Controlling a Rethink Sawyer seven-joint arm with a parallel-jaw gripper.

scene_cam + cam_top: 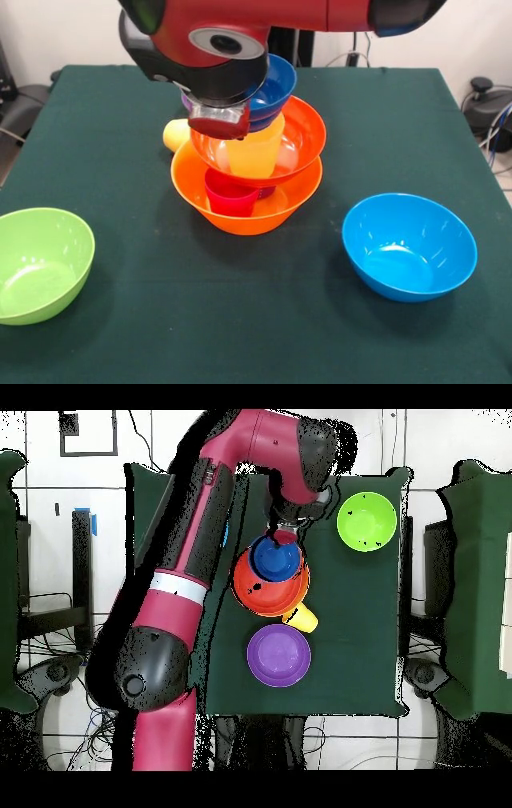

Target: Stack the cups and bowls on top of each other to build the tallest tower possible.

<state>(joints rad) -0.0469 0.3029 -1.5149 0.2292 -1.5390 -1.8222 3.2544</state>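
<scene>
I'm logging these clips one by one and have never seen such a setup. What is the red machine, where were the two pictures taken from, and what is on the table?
The red and black machine is a robot arm with a gripper at its end. One picture looks across the green table; the other looks straight down. In the middle is a pile: a big orange bowl holding a red-pink cup, a red-orange bowl above it with an orange-yellow cup inside, and a dark blue bowl on top. The gripper is down at the pile; whether it holds anything is unclear. Standing apart are a lime green bowl, a light blue bowl and a purple bowl. A pale yellow cup lies beside the pile.
</scene>
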